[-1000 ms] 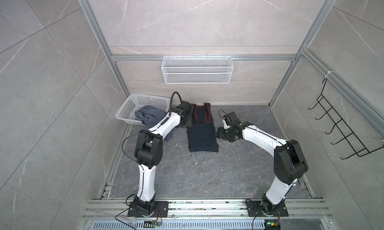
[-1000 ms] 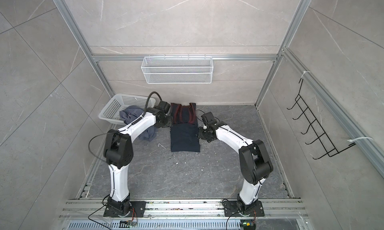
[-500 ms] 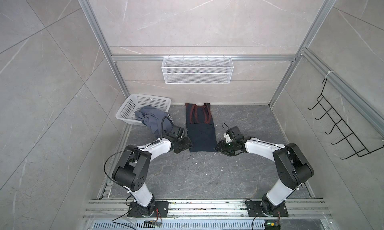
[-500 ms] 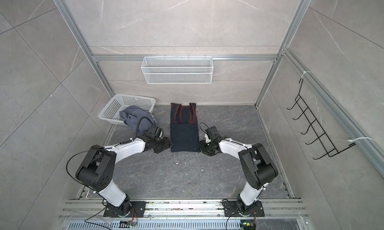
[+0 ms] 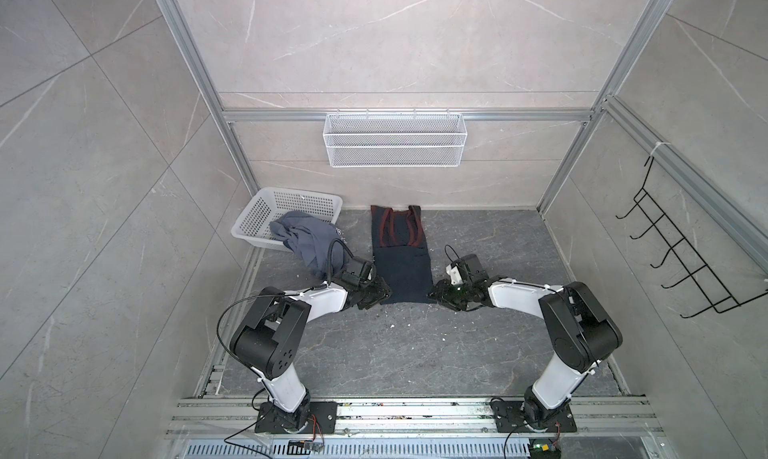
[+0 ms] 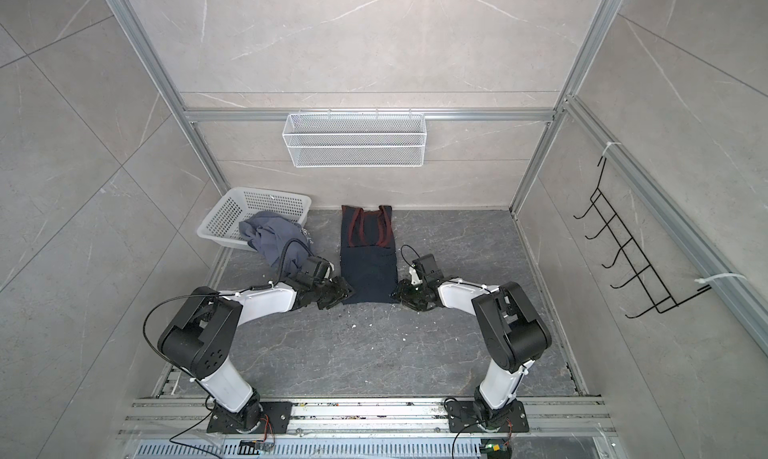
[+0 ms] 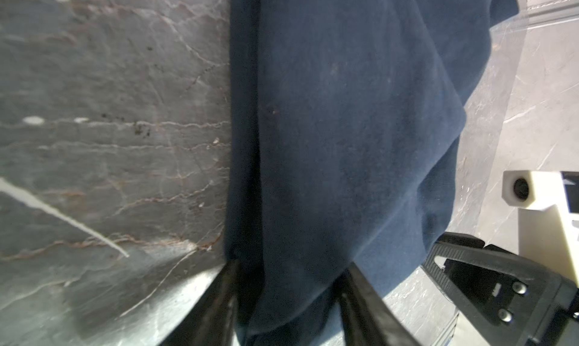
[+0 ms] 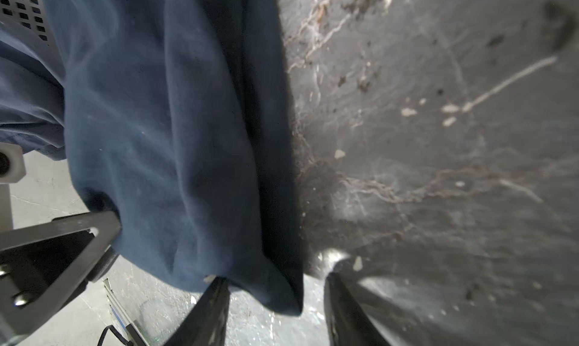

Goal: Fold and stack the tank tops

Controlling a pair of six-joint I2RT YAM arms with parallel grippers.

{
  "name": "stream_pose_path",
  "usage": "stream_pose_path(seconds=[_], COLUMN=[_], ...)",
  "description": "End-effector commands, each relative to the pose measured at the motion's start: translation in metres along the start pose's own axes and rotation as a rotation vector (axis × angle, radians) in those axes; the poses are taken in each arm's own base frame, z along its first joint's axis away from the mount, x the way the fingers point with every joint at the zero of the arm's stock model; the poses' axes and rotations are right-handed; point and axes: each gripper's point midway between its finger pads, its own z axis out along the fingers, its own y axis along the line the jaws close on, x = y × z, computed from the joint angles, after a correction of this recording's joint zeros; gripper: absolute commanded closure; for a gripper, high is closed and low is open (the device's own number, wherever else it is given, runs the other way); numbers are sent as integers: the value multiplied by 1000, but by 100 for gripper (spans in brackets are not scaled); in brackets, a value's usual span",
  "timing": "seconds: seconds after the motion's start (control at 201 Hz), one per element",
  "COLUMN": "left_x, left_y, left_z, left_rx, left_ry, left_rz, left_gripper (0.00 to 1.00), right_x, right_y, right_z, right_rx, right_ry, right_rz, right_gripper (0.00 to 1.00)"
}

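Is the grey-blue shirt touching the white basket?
Touching. In both top views the grey-blue tank top lies partly inside the white basket and spills out over its front rim, resting right on the plastic.

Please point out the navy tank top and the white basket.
Dark navy cloth tank top (image 5: 402,274): in a top view, lower body panel.
White perforated plastic basket (image 5: 299,205): in a top view, far wall.
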Motion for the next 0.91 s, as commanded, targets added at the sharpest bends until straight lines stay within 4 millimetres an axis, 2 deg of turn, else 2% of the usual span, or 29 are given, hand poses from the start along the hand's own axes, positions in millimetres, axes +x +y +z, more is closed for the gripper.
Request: stream_pose_path(seconds=[0.0, 0.259, 0.348, 0.473, 0.667, 0.901], left_x=[7, 13, 15, 16, 18, 38], left_y=[2, 8, 10, 10, 5, 5], left_z=[4, 4, 3, -1, -6, -25], left_rx=[11, 13, 11, 11, 22, -25], left_ry=[17, 26, 25, 21, 22, 22], left_rz=[-12, -21, -21, -21, -13, 14], left_gripper=[57, 67, 69, 74, 90, 100], right_x=[1, 4, 8, 13, 24, 48], right_y=[-5, -7, -5, -7, -13, -18], right_z=[10, 15, 13, 5, -2, -26], right_rx=[4, -7, -21, -12, -6, 6], right_ry=[10, 28, 41, 34, 39, 32], right_rz=[10, 10, 5, 1, 17, 30], right_gripper=[53, 64, 74, 83, 96, 100])
